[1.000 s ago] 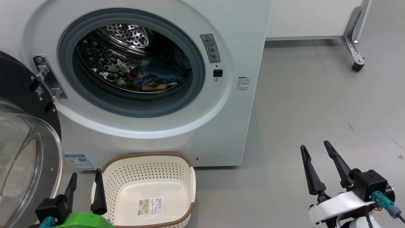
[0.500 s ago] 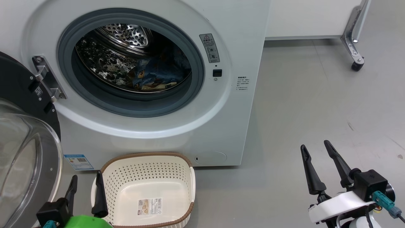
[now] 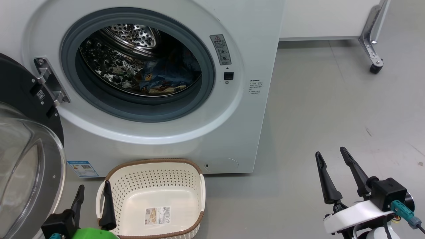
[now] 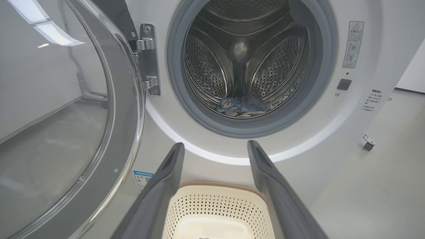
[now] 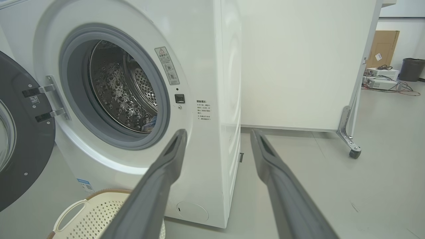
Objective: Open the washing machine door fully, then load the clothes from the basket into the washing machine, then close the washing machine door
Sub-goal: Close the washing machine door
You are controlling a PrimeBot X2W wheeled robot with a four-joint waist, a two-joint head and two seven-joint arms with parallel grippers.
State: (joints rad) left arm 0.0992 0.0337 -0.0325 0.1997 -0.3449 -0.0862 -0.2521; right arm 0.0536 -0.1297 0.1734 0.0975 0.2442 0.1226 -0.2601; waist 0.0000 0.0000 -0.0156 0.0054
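There is one big white front-loading washing machine (image 3: 245, 132) at the far left of the scene. Its one round door with a glossy black rim and bulging clear glass centre (image 3: 30, 149) is swung wide open to the left on a single metal hinge (image 3: 49, 81). Inside the perforated steel drum (image 4: 232, 59) lies one small heap of clothes, blue fabric with orange-brown print over a cream piece (image 3: 162, 79), resting at the drum's bottom. The washer's front carries three labels: a grey warning sticker (image 3: 220, 50) right of the opening, a small block of printed text (image 3: 255, 87) further right, and a blue sticker (image 3: 82, 169) low on the left.

One small cream-white perforated plastic basket with a brown woven-look rim (image 3: 156, 181) stands on the floor just in front of the washer, its floor showing one label sticker (image 3: 157, 213).

Two grippers are in sight, each with two long dark fingers. The left gripper (image 3: 94, 186) hovers at the basket's near left corner, fingers spread apart and grasping nothing. The right gripper (image 3: 330, 151) hangs well to the right over bare floor, likewise released and spread.

The smooth grey floor (image 3: 315, 99) bears a few faint scuffs. Right of the washer stands a white panel (image 5: 298, 66) on a metal leg with one castor (image 3: 375, 69). Far right beyond it are one cardboard box (image 5: 385, 43), one dark bin (image 5: 411, 69) and some pale equipment with cables (image 5: 382, 78).
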